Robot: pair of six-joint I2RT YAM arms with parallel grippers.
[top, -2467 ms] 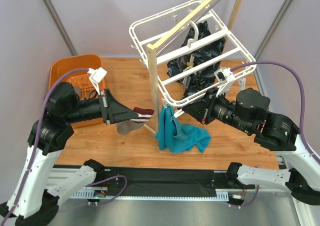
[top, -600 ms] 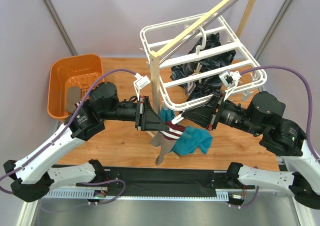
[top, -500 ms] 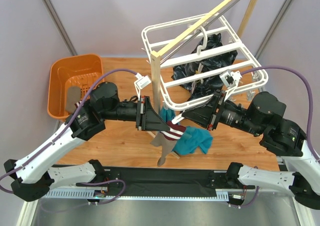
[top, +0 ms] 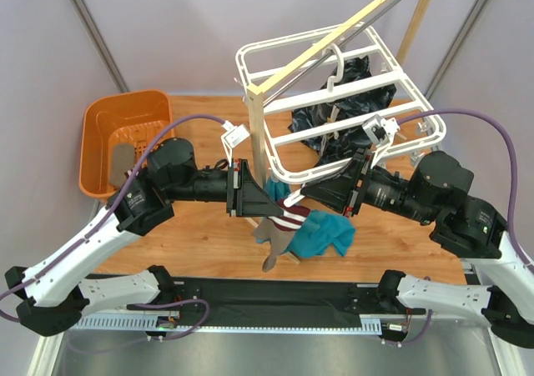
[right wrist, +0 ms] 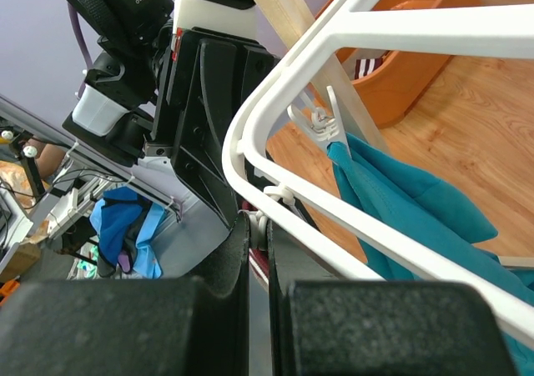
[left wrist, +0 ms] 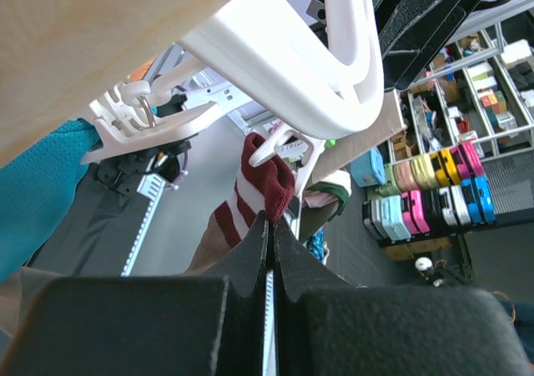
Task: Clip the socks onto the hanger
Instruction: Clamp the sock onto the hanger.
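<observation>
While both my arms reach in over the wooden table (top: 200, 117), bare boards lie open between the orange basket (top: 125, 97) at the far left corner and the middle. The hanger (top: 334, 92) hangs tilted above the far right half, and its rounded near rim curves down between my two wrists. The wooden rack post (top: 257, 134) stands just beside my left pincer, so it's tight there. A black patterned garment (top: 350, 76) hangs under the far side of the frame. The teal cloth (top: 321, 238) hangs clipped at the near rim and piles on the boards, close to the table's near edge. One sock (top: 122, 161) lies in the basket. My left pincer (left wrist: 269, 218) is clamped on the striped cuff of the other sock (left wrist: 263, 188), right under the rim, foot dangling. My right pincer (right wrist: 257, 226) is closed at a small white clip (right wrist: 253, 219) below the rim. Whether it truly grips the clip, I cannot tell.
</observation>
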